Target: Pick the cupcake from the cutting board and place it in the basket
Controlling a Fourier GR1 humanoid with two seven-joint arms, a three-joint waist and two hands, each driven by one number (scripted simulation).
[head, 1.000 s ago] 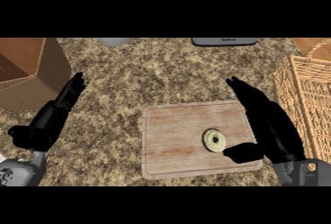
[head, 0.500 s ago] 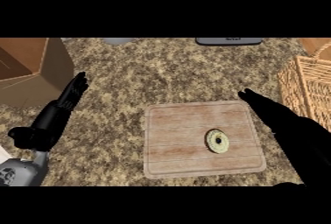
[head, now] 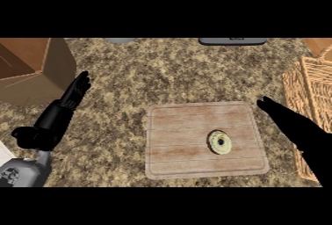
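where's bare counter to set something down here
The widest free patch is the counter between the brown box and the basket, above the cutting board. A narrower strip lies between the left hand and the board. It is crowded at the right: the right hand fills the gap to the basket.

No readable text, labels, brands, numbers or signs anywhere in view. Checked the cutting board, the cupcake, the basket and the brown box at the upper left: all bare of lettering; the dark item at the top edge of the tabletop has small lettering, too indistinct to read. A small dark mark on the grey forearm at lower left is too indistinct to read.
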